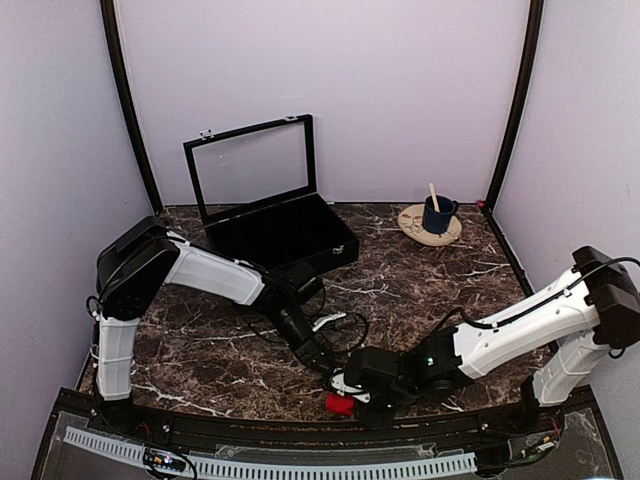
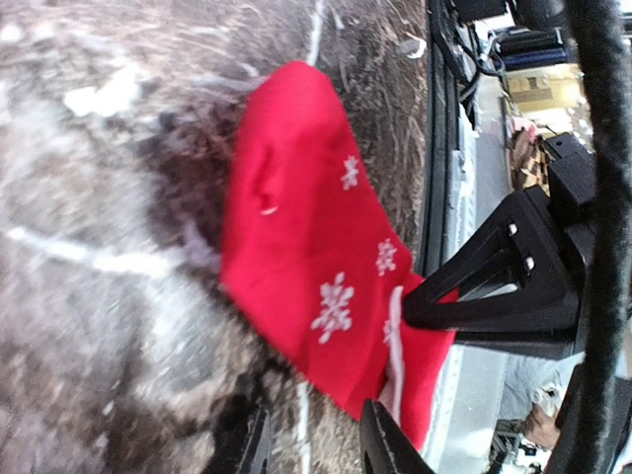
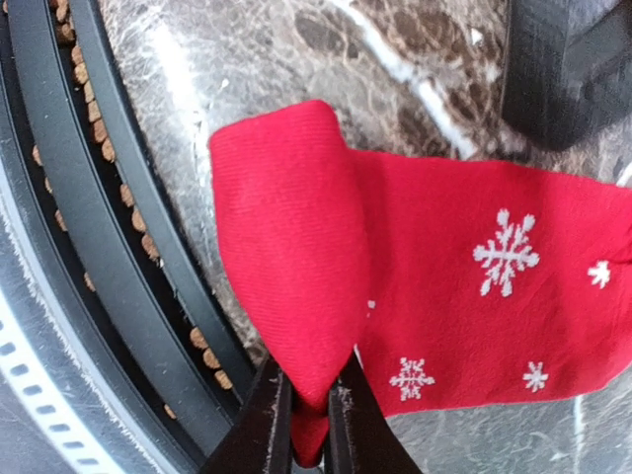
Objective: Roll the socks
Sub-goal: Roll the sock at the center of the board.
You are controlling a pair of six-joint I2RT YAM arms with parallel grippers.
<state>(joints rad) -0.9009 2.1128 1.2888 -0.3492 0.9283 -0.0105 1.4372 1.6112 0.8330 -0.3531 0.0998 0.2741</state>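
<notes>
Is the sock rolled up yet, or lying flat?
The sock is partly folded: one end is turned over and pinched in the right gripper; the rest lies flat on the table. No roll yet.

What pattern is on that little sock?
The sock is red with white snowflakes, clearest in the right wrist view.

On the marble table, an open black case sits near a blue mug on a plate
</notes>
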